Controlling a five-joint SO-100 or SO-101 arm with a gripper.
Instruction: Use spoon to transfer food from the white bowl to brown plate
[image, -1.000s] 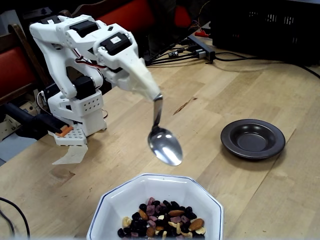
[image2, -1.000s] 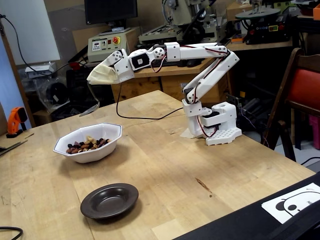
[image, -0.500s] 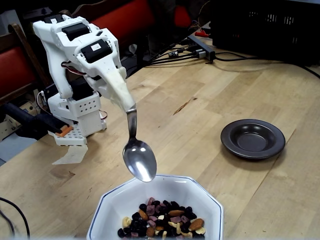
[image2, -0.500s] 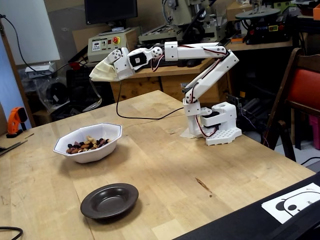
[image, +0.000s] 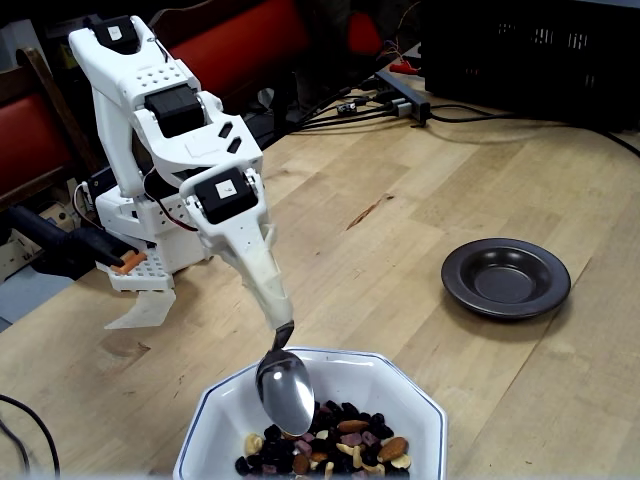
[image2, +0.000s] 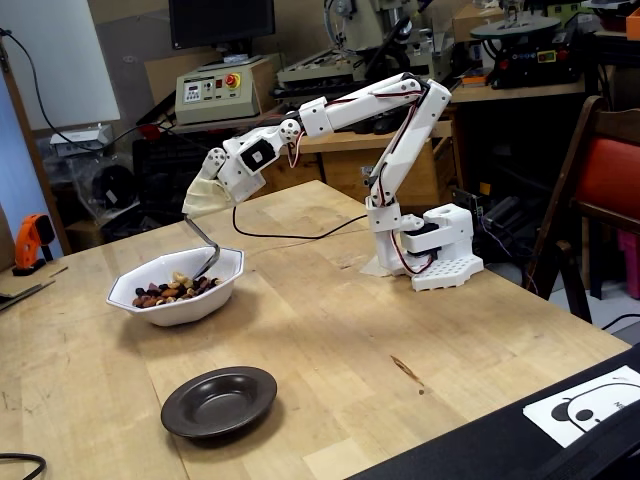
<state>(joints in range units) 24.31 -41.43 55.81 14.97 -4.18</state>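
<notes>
The spoon (image: 285, 392) hangs nearly upright, its tip dipping into the food (image: 340, 440) at the left side of the white bowl (image: 420, 392). Its shiny face looks empty. My gripper (image: 272, 300) is a white tapered end shut on the spoon's white-sheathed handle, above the bowl's far-left rim. In another fixed view the gripper (image2: 200, 205) holds the spoon (image2: 207, 247) over the white bowl (image2: 190, 305), with the food (image2: 175, 290) heaped inside. The brown plate (image: 506, 277) is empty, apart to the right; it also shows in the other fixed view (image2: 220, 400).
The arm's white base (image: 150, 235) stands at the table's back left. Cables and a black crate (image: 530, 50) lie at the far edge. Red chairs stand behind. A panda sticker (image2: 590, 405) lies on a dark mat at the table's corner.
</notes>
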